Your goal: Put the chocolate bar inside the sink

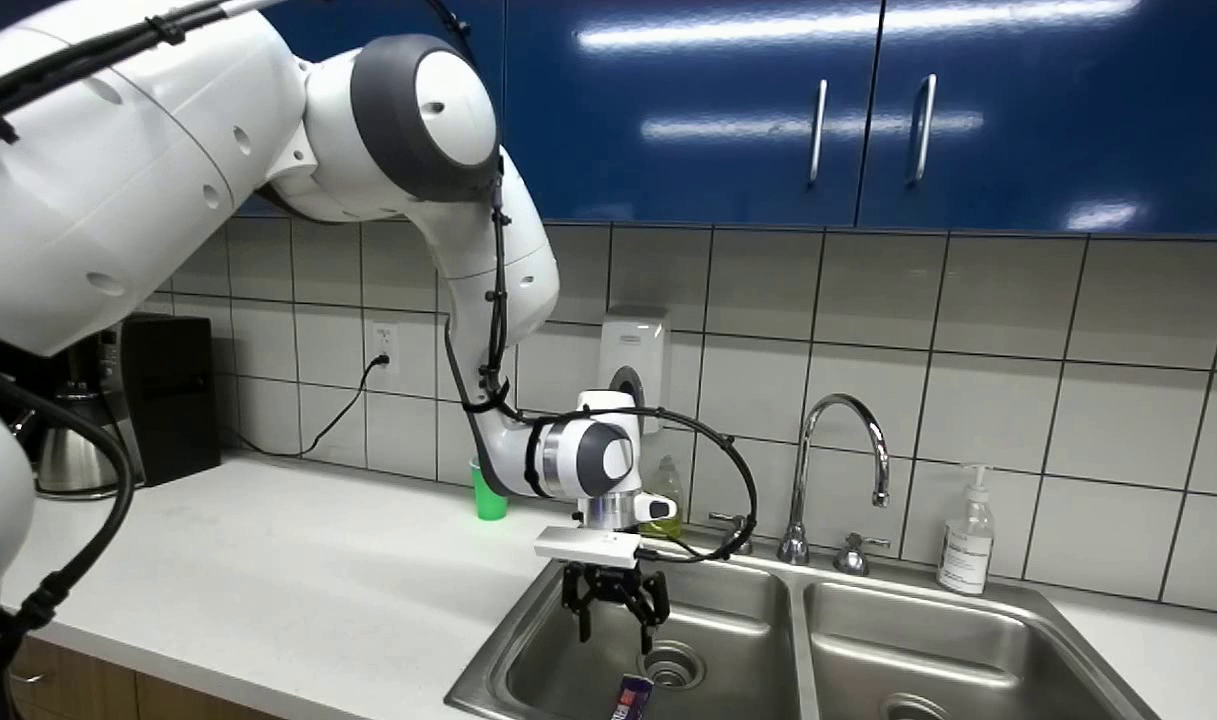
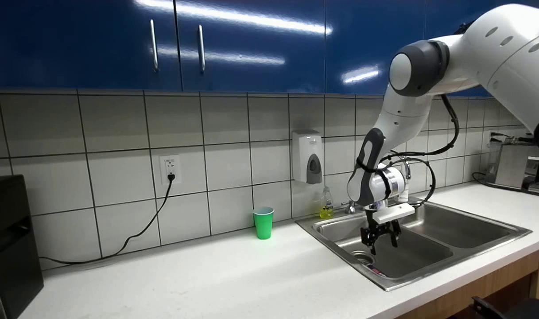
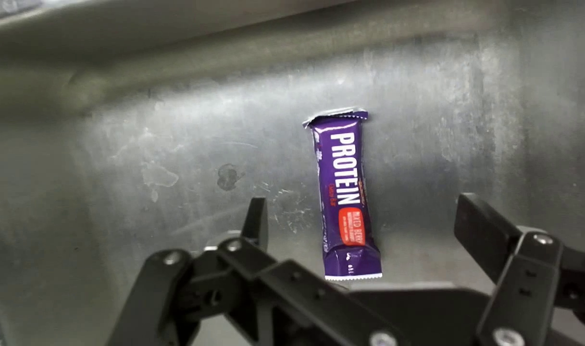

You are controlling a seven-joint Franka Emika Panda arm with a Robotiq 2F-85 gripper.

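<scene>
A black two-fingered gripper [image 3: 362,216] is hanging over a stainless steel double-basin sink [image 1: 804,640], its fingers [image 3: 484,237] standing wide apart and gripping nothing. In the wrist view, a flat oblong chocolate bar [image 3: 342,192] in a shiny purple wrapper with white PROTEIN lettering is showing in the gap between the fingertips. The bar is lying flat on the floor of the basin [image 1: 738,650] nearer to a bright green tapered cup [image 2: 263,223] with a pale rim, close by a round metal drain [image 1: 671,665]; whether the two are touching, I'm not managing to tell. The neighbouring basin [image 1: 918,640] is showing a drain of its own. On the white countertop [image 2: 185,279], the cup is standing upright; I'm not seeing far enough down into it to tell what it is holding. Along the back of the sink, a clear bottle [image 2: 326,208] is standing upright with yellow-green liquid filling its lower part, an arched chrome faucet [image 1: 799,500] is rising farther along, and a clear pump bottle [image 1: 966,555] with a white label is standing toward the opposite end, though how full that one is I'm not making out. A white wall dispenser [image 2: 302,153] with a grey oval front is hanging on the pale square tiles [image 2: 227,164].
</scene>
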